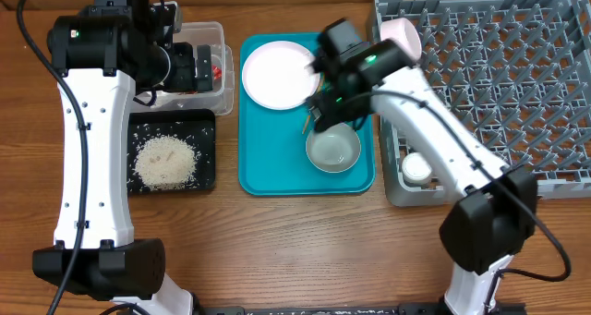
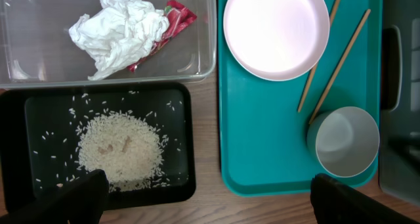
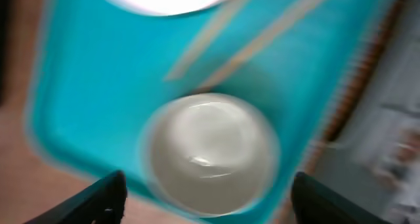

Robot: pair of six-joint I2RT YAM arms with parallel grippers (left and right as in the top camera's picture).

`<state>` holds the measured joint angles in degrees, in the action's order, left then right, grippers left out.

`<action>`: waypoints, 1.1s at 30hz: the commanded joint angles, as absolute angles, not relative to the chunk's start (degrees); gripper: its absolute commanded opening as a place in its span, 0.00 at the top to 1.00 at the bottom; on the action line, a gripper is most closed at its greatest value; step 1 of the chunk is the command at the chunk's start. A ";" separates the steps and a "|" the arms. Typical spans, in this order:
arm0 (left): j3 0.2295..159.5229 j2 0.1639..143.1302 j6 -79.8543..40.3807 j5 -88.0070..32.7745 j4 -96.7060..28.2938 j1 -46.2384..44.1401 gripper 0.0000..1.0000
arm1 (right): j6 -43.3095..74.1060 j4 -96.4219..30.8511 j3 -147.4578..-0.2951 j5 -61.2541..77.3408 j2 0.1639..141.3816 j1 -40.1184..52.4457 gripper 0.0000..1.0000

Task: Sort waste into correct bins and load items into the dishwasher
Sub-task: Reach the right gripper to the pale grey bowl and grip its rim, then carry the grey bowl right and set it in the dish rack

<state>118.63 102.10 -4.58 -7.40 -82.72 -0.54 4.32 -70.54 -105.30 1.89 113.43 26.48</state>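
My left gripper [image 1: 191,66] is open and empty, high above the clear tub [image 2: 203,66] and the black tray [image 2: 13,145]; its fingertips [image 2: 210,201] frame the left wrist view. The tub holds the crumpled napkin [image 2: 118,30] and red wrapper [image 2: 172,19]. Rice [image 2: 121,152] lies in the black tray [image 1: 205,121]. My right gripper [image 1: 329,114] is open above the white bowl [image 1: 332,149] on the teal tray; the blurred right wrist view shows the bowl [image 3: 210,152] between the fingertips [image 3: 210,199]. The plate [image 1: 275,73] and two chopsticks [image 2: 340,58] also lie on the teal tray.
The teal tray [image 1: 259,176] sits mid-table. The grey dish rack [image 1: 499,75] stands at the right, with a light pink cup [image 1: 404,33] at its left corner and a small white cup [image 1: 416,170] in its front-left compartment. My right arm reaches over the rack's left edge.
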 commanded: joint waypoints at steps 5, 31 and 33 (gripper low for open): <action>119.74 100.95 -5.17 -7.03 -82.50 -0.38 0.00 | 9.45 -63.99 -95.81 -3.38 115.55 24.29 0.27; 119.74 100.95 -5.17 -7.03 -82.50 -0.38 0.00 | 9.50 -56.58 -85.47 -3.38 115.59 24.36 0.96; 119.74 100.95 -5.17 -7.03 -82.50 -0.38 0.00 | 9.87 -59.61 -88.33 -3.38 115.09 24.36 0.96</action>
